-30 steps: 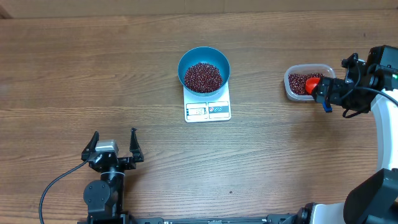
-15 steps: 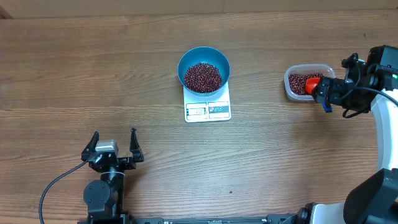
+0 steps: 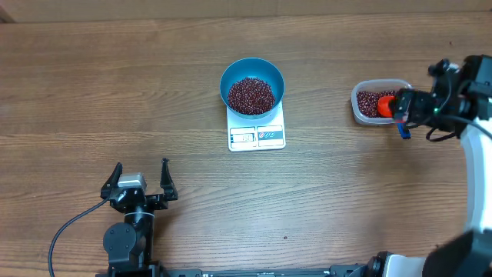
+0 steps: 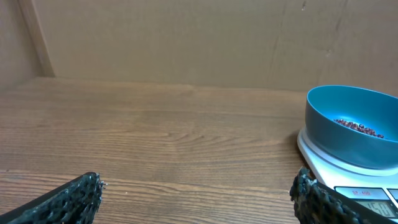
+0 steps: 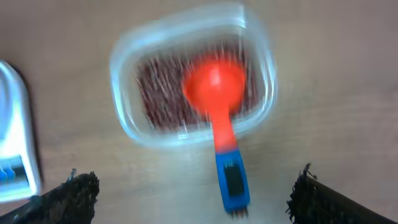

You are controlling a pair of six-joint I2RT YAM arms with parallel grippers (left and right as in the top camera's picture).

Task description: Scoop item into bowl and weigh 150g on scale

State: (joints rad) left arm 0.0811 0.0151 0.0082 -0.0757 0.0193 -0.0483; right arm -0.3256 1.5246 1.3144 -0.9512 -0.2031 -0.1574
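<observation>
White scale (image 3: 257,123) lies lengthwise, display (image 3: 243,138) toward the robot; left fingers (image 3: 164,174) and right fingers (image 5: 73,194) spread, empty.

Open table (image 3: 115,92) lies between the left gripper (image 3: 141,165) and the bowl (image 3: 225,83) stacked on the scale (image 3: 257,137), the lone central obstacle. At right, a spoon (image 5: 214,84) juts from the tub (image 5: 124,68) under the right gripper (image 5: 195,198).
</observation>
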